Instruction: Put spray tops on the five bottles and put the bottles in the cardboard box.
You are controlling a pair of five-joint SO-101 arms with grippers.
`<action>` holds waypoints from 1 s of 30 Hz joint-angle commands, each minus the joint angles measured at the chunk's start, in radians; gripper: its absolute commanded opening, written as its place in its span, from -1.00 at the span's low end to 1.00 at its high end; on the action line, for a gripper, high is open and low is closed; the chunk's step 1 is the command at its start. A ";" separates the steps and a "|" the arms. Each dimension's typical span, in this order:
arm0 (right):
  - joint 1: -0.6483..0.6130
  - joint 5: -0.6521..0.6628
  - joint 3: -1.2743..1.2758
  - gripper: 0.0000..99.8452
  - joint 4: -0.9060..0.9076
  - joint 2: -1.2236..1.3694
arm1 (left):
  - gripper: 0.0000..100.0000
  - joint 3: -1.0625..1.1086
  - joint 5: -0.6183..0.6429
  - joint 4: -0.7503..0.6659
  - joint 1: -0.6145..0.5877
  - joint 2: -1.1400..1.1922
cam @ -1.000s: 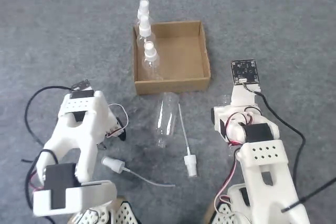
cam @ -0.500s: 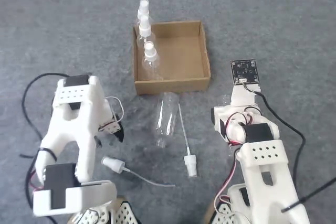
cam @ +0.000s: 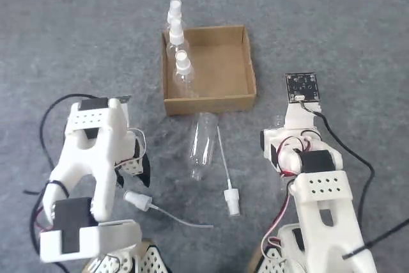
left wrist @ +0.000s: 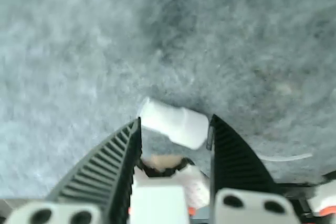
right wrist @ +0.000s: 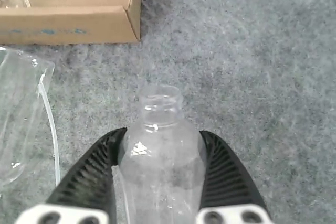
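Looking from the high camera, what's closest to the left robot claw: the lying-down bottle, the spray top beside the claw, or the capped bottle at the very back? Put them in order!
From the left gripper:
1. Spray top, right beside it.
2. Lying bottle, mid-table, in front of the cardboard box.
3. Rearmost capped bottle, at the box's far left corner.

Clear, glossy plastic bottle [right wrist: 160,145]; matt brown cardboard box [cam: 211,103]; rough grey table covering [cam: 77,43], probably felt or carpet.
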 commanded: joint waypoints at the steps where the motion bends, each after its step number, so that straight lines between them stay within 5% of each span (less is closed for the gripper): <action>1: 0.013 0.020 -0.012 -0.98 -0.021 -0.035 | -0.62 0.021 -0.180 -0.066 -0.009 -0.014; 18: 0.013 0.020 -0.012 -0.98 -0.021 -0.035 | -0.62 -0.041 -0.861 -0.003 0.000 -0.015; 30: 0.015 0.021 -0.011 -0.98 -0.039 -0.035 | -0.62 -0.031 -0.947 0.080 0.123 -0.014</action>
